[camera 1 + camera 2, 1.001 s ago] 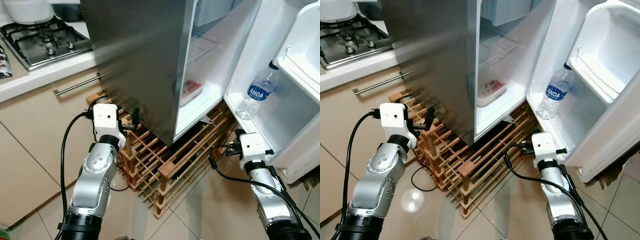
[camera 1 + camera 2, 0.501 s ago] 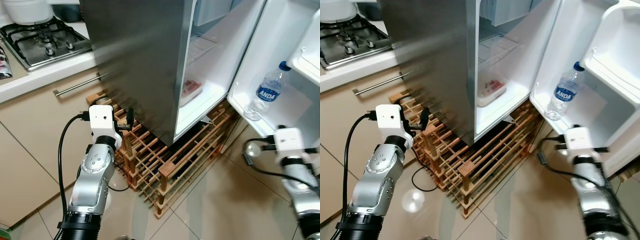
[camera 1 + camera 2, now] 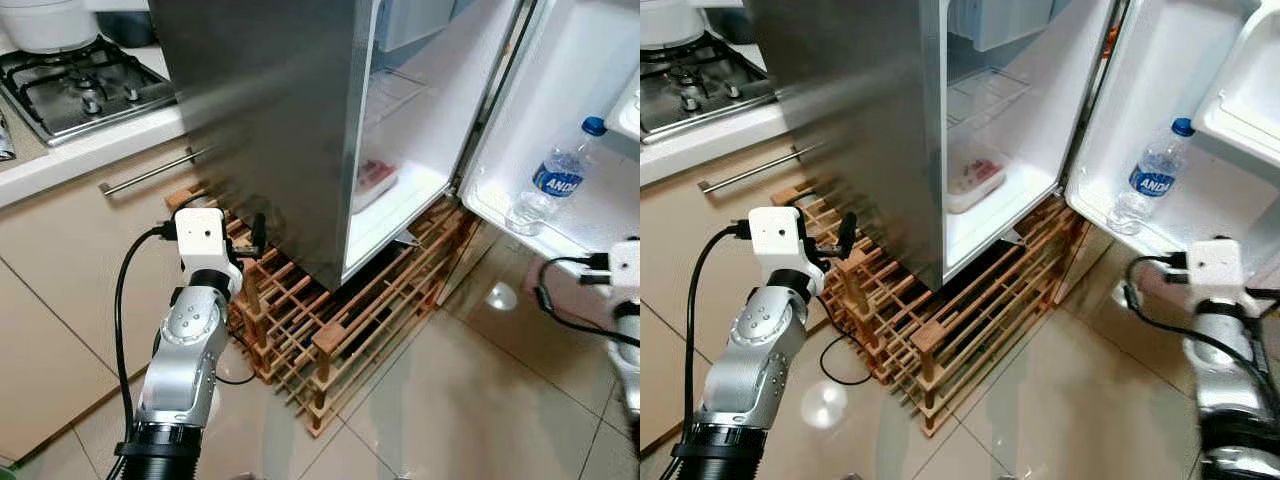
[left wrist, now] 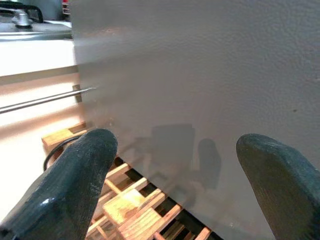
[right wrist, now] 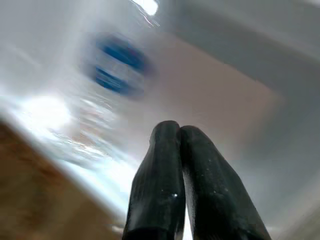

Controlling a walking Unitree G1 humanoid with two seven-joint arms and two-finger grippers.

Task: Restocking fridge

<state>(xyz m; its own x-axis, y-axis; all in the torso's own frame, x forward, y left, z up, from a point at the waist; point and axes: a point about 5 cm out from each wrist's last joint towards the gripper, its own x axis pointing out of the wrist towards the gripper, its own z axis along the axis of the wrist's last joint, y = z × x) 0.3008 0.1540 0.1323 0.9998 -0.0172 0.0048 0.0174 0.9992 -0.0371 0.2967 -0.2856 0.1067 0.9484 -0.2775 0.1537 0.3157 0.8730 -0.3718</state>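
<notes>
- Fridge (image 3: 270,120): steel-sided cabinet on a wooden rack (image 3: 330,320); door (image 3: 1180,90) swung wide open to the right.
- Water bottle (image 3: 1148,185): clear, blue cap and blue label, upright in the bottom door shelf, at the shelf's near-left end.
- Food tray (image 3: 375,180): holds red and white contents, on the lowest inner shelf of the fridge.
- Left gripper (image 4: 175,165): fingers (image 4: 75,175) spread wide apart, empty, facing the fridge's steel side just above the rack, left of the opening.
- Right gripper (image 5: 177,165): both fingers pressed together with no gap, nothing held. It points at the door shelf; the bottle appears there as a blue blur.
- Right arm (image 3: 1220,320): low at the right, near the bottom edge of the door.
- Gas hob (image 3: 70,90): on the counter at the far left, above a drawer handle (image 3: 150,172).
</notes>
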